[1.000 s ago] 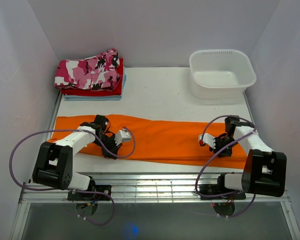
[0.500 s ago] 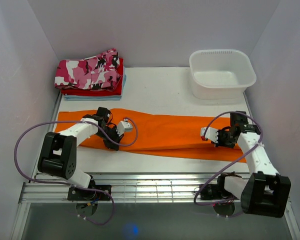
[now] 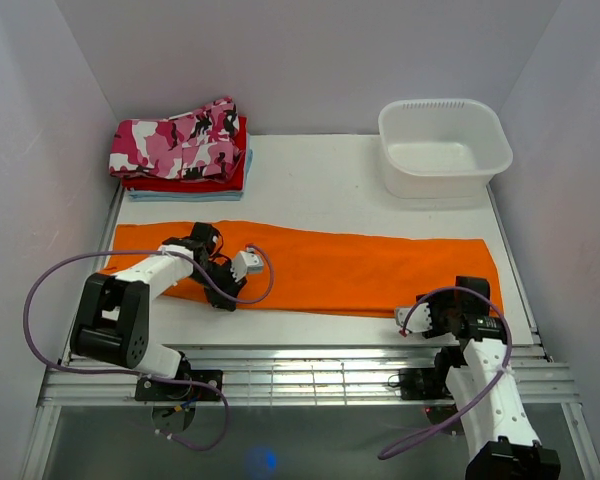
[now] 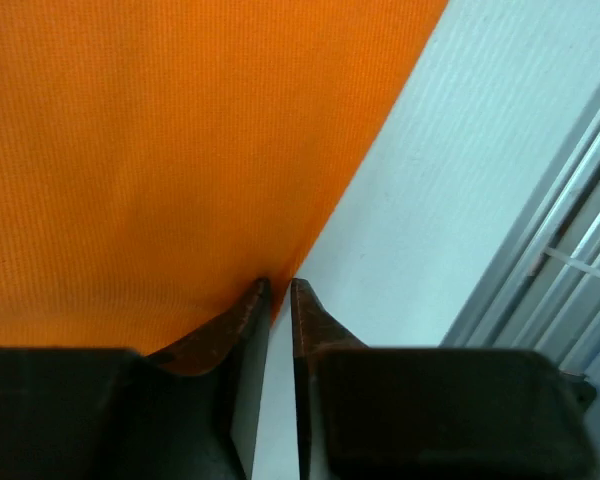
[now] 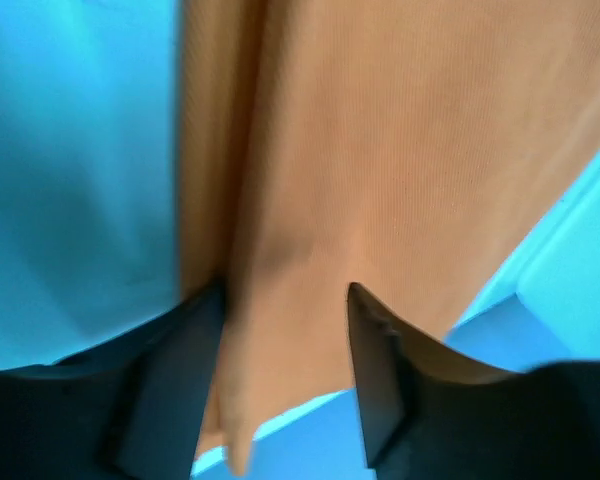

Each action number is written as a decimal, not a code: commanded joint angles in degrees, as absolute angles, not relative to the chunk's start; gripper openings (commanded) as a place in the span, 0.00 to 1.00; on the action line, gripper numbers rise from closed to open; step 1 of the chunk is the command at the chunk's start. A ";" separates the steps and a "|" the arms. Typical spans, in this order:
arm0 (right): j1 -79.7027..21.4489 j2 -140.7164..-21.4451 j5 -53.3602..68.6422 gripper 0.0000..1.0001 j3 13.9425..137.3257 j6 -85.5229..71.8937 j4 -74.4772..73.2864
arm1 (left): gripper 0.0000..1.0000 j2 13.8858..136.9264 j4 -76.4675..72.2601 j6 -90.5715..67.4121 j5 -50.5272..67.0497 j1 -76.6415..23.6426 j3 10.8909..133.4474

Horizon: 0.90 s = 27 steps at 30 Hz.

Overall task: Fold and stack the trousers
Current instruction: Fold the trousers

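Orange, finely ribbed trousers (image 3: 360, 270) lie flat in a long band across the white worktop (image 3: 330, 190). Their near edge runs close to a slatted metal grate (image 3: 310, 372). On the band's left part, the left claw (image 4: 280, 287) is almost closed, its dark tips slightly apart at that near edge. At the right front corner, the right claw (image 5: 285, 290) gapes open with blurred cloth lying loose between its fingers. Bare worktop stretches behind the trousers. Far left sits a folded stack (image 3: 180, 150) topped with pink camouflage. Far right is a smooth white plastic tub (image 3: 445, 180).
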<state>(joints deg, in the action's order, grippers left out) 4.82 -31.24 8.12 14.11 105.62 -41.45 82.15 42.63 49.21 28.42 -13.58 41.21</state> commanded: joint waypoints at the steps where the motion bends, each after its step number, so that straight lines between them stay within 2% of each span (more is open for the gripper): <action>1: 5.45 -38.11 2.19 0.63 11.94 105.57 -41.92 | 0.31 86.66 42.54 48.08 21.88 -12.92 41.74; 2: 5.45 -39.88 2.55 0.68 15.78 102.69 -42.18 | 0.42 86.14 43.06 48.16 22.67 -12.92 42.27; 4: 5.71 -45.14 4.74 0.82 20.89 100.03 -44.20 | 0.48 82.37 45.52 49.83 26.62 -13.01 43.68; 6: 7.03 -48.06 8.41 0.95 29.77 98.53 -48.32 | 0.59 78.86 47.01 50.97 30.39 -12.92 44.56; 7: 7.38 -49.99 9.83 0.93 32.49 98.61 -52.26 | 0.66 75.53 48.59 51.32 31.54 -12.92 45.78; 9: 8.26 -51.06 12.38 0.91 38.90 99.31 -54.92 | 0.73 73.13 51.48 51.15 34.00 -12.92 47.54; 13: 10.02 -53.86 14.06 0.91 46.74 102.82 -60.46 | 0.73 72.50 55.28 47.74 36.47 -12.92 55.43; 17: 13.52 -60.10 16.52 0.91 54.83 102.14 -63.37 | 0.73 77.23 51.08 35.12 34.90 -12.92 60.97; 20: 14.33 -69.41 19.77 0.91 63.00 92.96 -63.54 | 0.70 84.78 47.65 29.02 32.18 -12.92 64.85; 23: 14.33 -81.36 22.76 0.97 69.59 80.37 -64.33 | 0.66 90.25 43.95 22.34 28.32 -12.92 66.00; 26: 15.72 -90.42 23.91 0.89 72.07 70.18 -63.99 | 0.65 95.52 41.49 18.81 25.76 -12.22 66.27; 27: 16.52 -91.74 23.99 0.81 71.90 68.48 -63.81 | 0.65 96.58 41.05 18.37 23.75 -11.87 66.01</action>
<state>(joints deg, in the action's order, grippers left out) 14.70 -88.16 20.88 70.83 81.82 -60.82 95.59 43.66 24.69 28.58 -12.82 65.34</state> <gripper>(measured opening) 0.842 0.656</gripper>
